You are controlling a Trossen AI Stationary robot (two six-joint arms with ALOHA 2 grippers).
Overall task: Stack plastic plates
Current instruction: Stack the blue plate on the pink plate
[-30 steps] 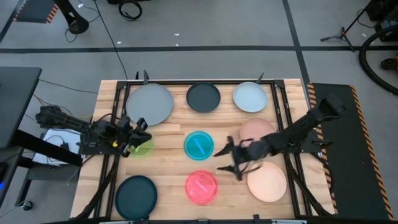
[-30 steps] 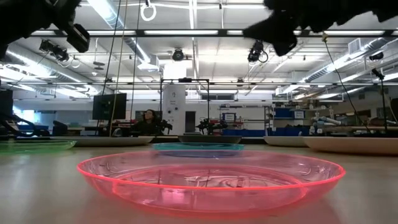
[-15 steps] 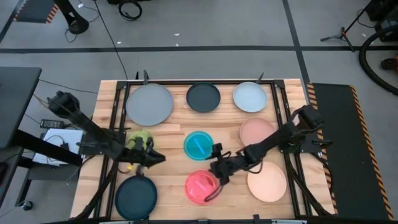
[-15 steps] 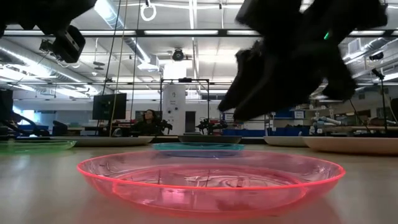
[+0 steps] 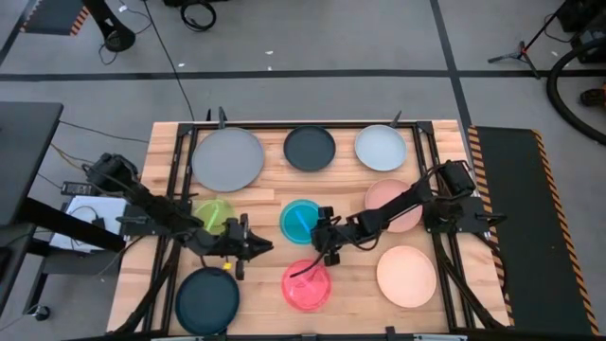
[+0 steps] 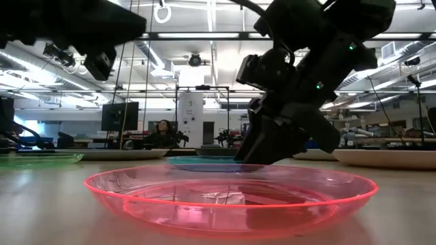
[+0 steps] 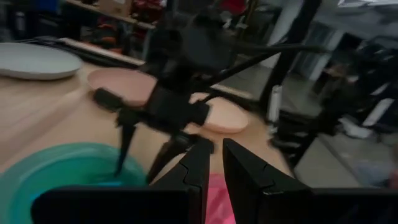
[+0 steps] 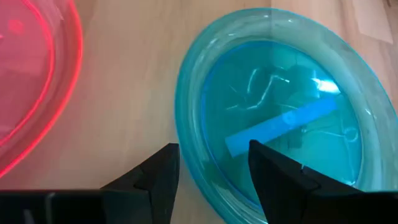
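Several plates lie flat and single on the wooden table (image 5: 265, 194): large grey (image 5: 227, 158), black (image 5: 310, 148), pale blue (image 5: 381, 148), pink (image 5: 388, 199), peach (image 5: 406, 276), translucent teal (image 5: 299, 218), red (image 5: 306, 284), dark teal (image 5: 207, 300) and green (image 5: 213, 213). My right gripper (image 5: 322, 242) hovers open between the teal and red plates. In the right wrist view (image 8: 211, 177) its fingers straddle the teal plate's rim (image 8: 186, 149); I see no touch. My left gripper (image 5: 254, 248) is shut with only a slit showing (image 7: 216, 163), and sits left of the red plate (image 6: 231, 197).
Black frame rails run along the table's left side (image 5: 180, 189) and right side (image 5: 431, 180). The two grippers face each other closely over the table's middle near part. Bare wood shows between the plates. A person sits far off in the room behind the table (image 6: 163, 133).
My left gripper has swung from beside the green plate at the left edge toward the right and near side, stopping left of the red plate. My right gripper has moved left from the peach plates, dipped low, and now sits at the teal plate's near rim. No plate has moved.
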